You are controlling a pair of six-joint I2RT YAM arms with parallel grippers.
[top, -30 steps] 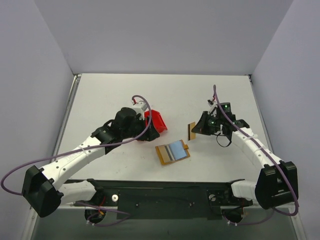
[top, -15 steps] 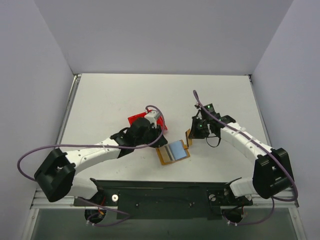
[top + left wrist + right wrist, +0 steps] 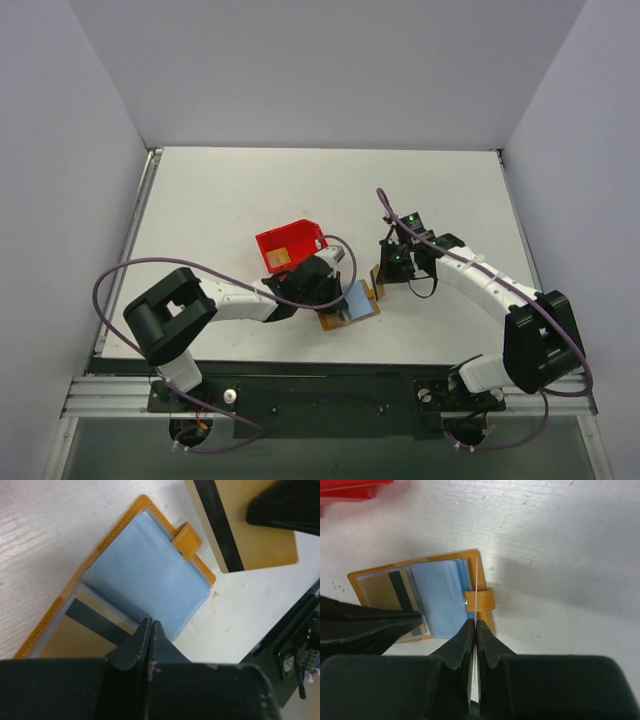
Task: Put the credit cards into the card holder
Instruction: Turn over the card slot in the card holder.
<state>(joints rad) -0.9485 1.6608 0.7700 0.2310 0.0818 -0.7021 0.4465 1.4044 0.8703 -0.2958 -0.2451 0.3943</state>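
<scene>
The card holder [image 3: 358, 300] lies open on the table, its light blue panel [image 3: 150, 575] up and its tab [image 3: 482, 600] to the right. One credit card [image 3: 75, 640] with a black stripe sits in its left pocket. My left gripper [image 3: 151, 622] is shut with nothing between its jaws, its tips at the near edge of the blue panel. My right gripper [image 3: 476, 625] is shut on another credit card [image 3: 476, 585], held on edge just above the tab. That card [image 3: 250, 535] shows its tan face and black stripe in the left wrist view.
A red plastic bin [image 3: 290, 243] stands just behind and left of the holder, with a tan card [image 3: 282, 258] inside. Both arms crowd the holder from either side, the left arm [image 3: 250, 300] low along the table.
My left arm swung from the red bin to the card holder and its jaws closed. The right gripper lowered its card toward the holder's tab.
</scene>
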